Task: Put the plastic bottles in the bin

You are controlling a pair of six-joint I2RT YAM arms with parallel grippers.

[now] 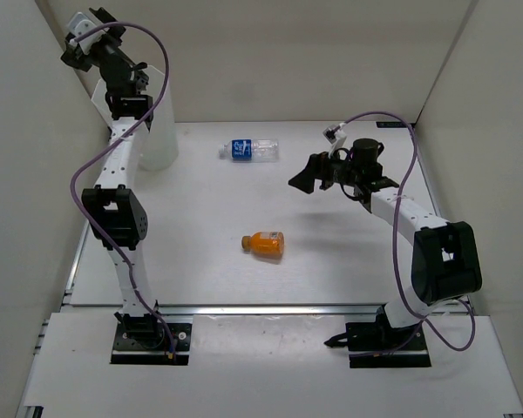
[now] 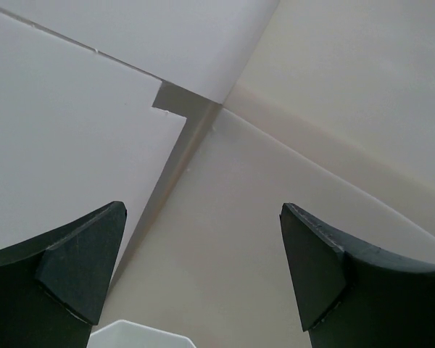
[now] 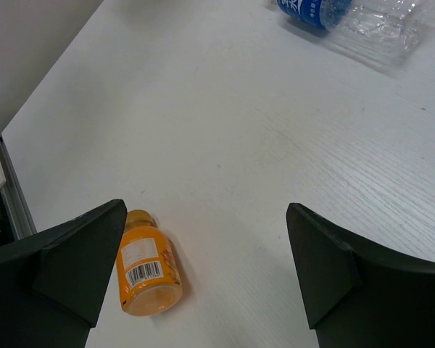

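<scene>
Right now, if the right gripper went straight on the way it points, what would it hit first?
Probably the bare table. The open right gripper aims down at it, and the orange bottle lies off to one side, though depth is unclear.

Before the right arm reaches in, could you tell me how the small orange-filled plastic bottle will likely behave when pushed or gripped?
The small orange-filled plastic bottle lies on its side on the white table, so a nudge would probably roll it. It looks full, so likely heavy for its size and stiff when squeezed.
</scene>
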